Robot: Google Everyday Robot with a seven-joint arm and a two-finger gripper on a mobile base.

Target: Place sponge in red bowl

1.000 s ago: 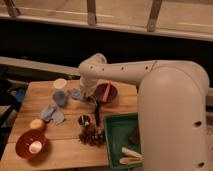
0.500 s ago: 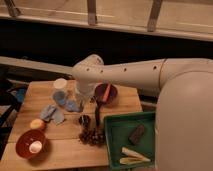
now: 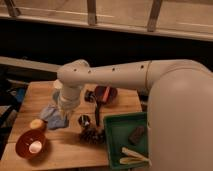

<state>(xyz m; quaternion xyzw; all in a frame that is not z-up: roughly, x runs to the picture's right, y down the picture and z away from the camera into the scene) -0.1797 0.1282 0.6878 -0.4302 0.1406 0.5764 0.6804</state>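
1. The gripper (image 3: 63, 110) hangs at the end of the arm low over the left part of the table (image 3: 67, 150). Its tip is against a blue cloth (image 3: 52, 117), and it is closed and holding the cloth.
2. The sponge (image 3: 37, 124), as I take the small yellow lump to be, lies on the table just past the cloth's near-left edge. It is apart from the gripper, and a brown bowl (image 3: 22, 146) sits just below it.
3. From the gripper the sponge lies down and to the left in this view, close by. It looks roundish from here, so I can make out no long axis to square up to.
4. The red bowl (image 3: 111, 93) stands on the opposite side, right of the gripper and farther back, with a dark utensil (image 3: 98, 107) leaning out of it.
5. The carry of the cloth would probably run farther left, toward the brown bowl. A green tray (image 3: 116, 145) sits at the near right.
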